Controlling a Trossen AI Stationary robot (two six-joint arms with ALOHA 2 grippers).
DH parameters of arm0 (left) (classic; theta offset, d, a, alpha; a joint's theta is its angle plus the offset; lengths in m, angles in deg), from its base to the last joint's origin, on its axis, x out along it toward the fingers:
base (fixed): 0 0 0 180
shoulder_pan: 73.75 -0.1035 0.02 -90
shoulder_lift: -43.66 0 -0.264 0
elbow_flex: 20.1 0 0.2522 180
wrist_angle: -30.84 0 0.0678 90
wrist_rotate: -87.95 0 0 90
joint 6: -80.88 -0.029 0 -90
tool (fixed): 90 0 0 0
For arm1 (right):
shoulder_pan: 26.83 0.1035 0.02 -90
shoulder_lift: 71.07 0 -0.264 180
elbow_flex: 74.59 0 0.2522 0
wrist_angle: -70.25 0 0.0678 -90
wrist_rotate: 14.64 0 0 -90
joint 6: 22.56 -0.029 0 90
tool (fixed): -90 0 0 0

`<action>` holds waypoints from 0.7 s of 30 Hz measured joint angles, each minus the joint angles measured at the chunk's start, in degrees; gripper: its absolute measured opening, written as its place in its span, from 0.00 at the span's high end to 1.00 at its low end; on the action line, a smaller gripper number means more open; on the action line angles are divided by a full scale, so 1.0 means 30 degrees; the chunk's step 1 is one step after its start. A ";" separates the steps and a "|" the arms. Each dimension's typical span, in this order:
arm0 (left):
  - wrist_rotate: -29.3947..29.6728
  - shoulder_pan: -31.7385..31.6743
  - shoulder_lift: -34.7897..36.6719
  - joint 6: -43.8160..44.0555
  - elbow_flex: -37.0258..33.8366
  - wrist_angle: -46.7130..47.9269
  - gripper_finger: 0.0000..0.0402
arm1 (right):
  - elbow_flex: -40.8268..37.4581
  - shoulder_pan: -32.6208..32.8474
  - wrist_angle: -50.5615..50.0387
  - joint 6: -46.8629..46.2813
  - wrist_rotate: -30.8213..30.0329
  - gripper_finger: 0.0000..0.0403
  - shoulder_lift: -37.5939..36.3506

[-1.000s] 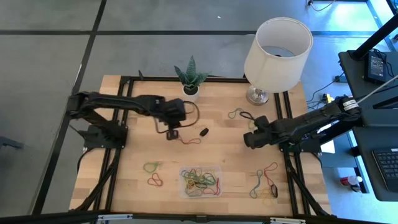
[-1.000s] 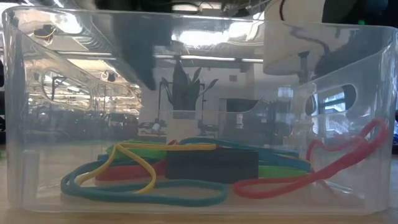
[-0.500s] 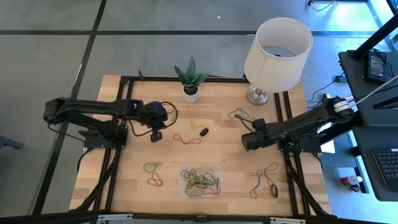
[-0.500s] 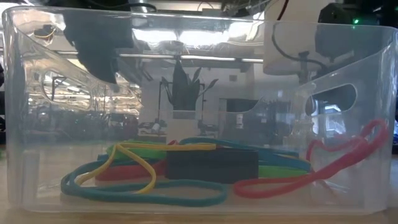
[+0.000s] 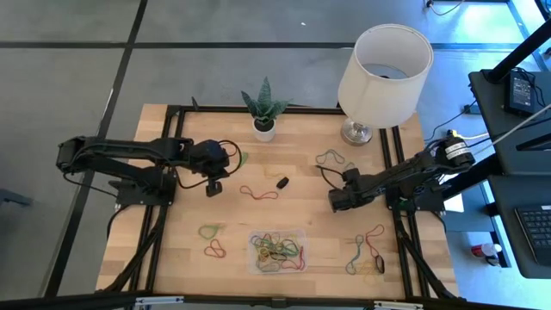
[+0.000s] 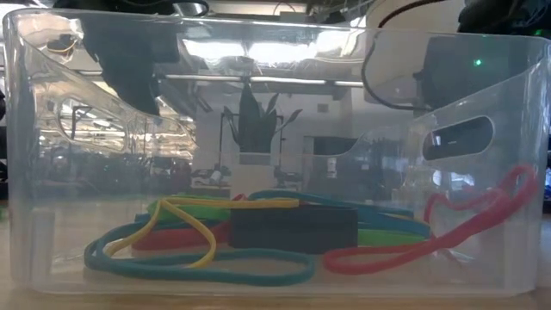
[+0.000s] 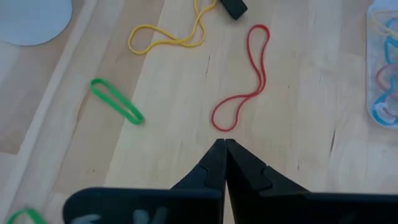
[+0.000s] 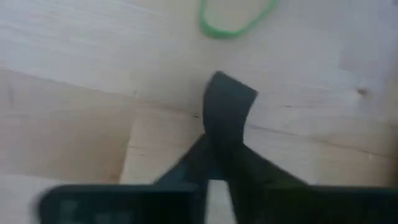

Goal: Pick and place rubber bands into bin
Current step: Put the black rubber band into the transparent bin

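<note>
Red rubber band [image 7: 244,81] lengthwise ahead of pinched left claw [image 7: 224,144]

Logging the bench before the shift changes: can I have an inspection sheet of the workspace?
Surface: wooden table.
Job's things: clear bin holding several rubber bands; a red band and others loose.
Clutter: small black piece.
Grippers: left pincer shut, empty, near the red band; right pincer gripping something dark, unidentifiable.
Cables: wires at the right arm.
Surroundings: lamp, potted plant.
</note>
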 joint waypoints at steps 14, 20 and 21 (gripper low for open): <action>0.0013 0.0000 -0.0007 0.0299 0.0000 -0.0007 0.99 | 0.5434 0.1352 -0.4702 0.1904 -0.1347 0.99 -0.0612; 0.0014 0.0000 -0.0007 0.0027 0.0000 -0.0042 0.99 | 0.9260 0.2271 -0.4368 0.5094 -0.3004 0.99 -0.0612; 0.0013 0.0000 -0.0007 -0.0266 0.0000 -0.0029 0.99 | 0.9805 0.2439 -0.4055 0.5745 -0.3258 1.00 -0.0612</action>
